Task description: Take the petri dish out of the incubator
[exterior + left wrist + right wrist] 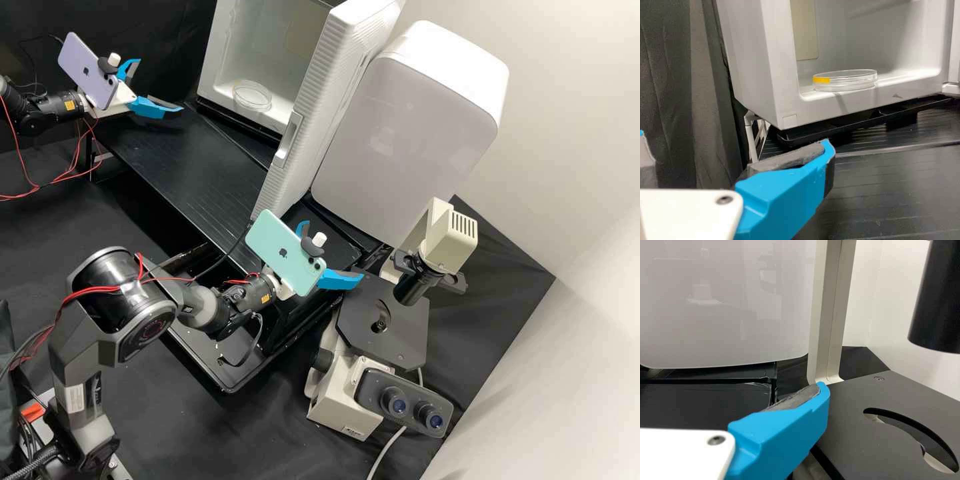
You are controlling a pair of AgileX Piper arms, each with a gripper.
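Black bench (167, 413), draped in dark cloth (507, 293), creased toward the right corner. A long black ribbed platform (193, 173) lies diagonally across it, from the far side to the near edge. The white incubator (227, 60) stands on the platform's far end with its door swung open, and a petri dish (252, 95) sits on its floor. A rounded white box (413, 133) stands farther along. A microscope (373, 393) rests on the cloth just beside the platform's near end. Red wires (27, 193) trail over the cloth at the left.

I note a clear lidded petri dish (845, 80), yellow edge tag, flat on the open white incubator (760, 65) floor.
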